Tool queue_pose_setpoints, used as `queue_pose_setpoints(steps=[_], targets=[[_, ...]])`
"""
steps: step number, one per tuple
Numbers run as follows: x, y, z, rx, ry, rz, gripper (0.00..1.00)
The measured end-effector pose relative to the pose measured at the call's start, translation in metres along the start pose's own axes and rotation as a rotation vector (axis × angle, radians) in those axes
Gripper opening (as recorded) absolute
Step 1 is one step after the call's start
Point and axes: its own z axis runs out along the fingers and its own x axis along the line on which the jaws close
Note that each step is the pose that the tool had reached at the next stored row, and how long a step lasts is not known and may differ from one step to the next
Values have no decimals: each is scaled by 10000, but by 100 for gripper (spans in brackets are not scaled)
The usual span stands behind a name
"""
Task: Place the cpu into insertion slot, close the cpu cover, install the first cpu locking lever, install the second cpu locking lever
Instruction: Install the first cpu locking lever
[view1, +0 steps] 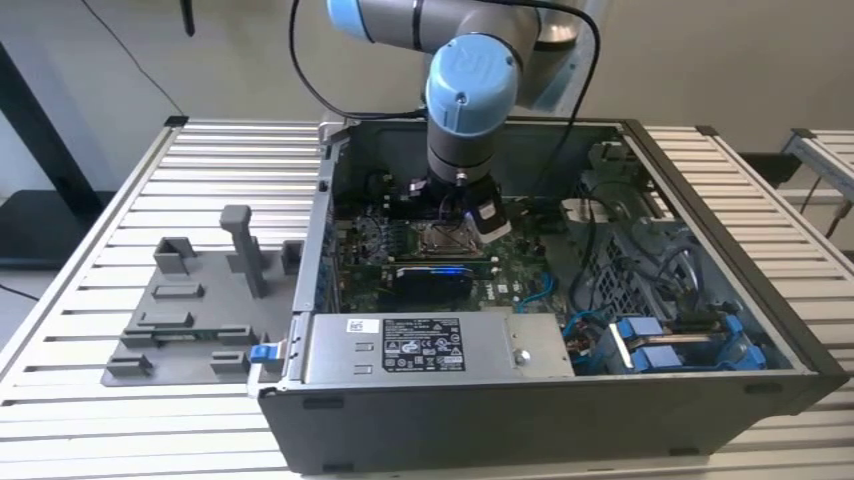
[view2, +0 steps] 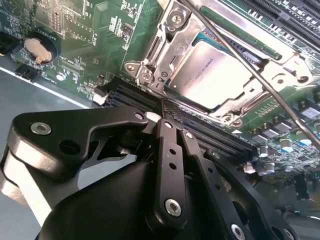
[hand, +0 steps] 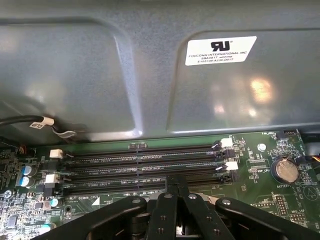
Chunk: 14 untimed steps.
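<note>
In the exterior view the insertion slot (view1: 445, 238) is way too tiny to make out, and the arm (view1: 467, 110) blocks the board right behind it. In the second wrist view the cpu cover (view2: 159, 47) overlaps the edges of the cpu (view2: 210, 75) and gets cropped by the picture's edge. The gripper (view2: 161, 117) linkage hides part of the memory slots (view2: 127, 90).

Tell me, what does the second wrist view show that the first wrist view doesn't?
The second wrist view brings the cpu lying in its socket, with the cpu cover framing it and a thin metal rod crossing above. The first wrist view brings the grey case wall with a white label, and a black cable. Both wrist views share the gripper, the long memory slots, the coin battery and the green board.
</note>
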Motion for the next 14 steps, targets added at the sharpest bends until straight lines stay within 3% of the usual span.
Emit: queue_pose_setpoints(steps=[8, 14], targets=[[-17, -7, -20, 16, 89, 51, 11], [-19, -7, -29, 38, 114, 64, 11]])
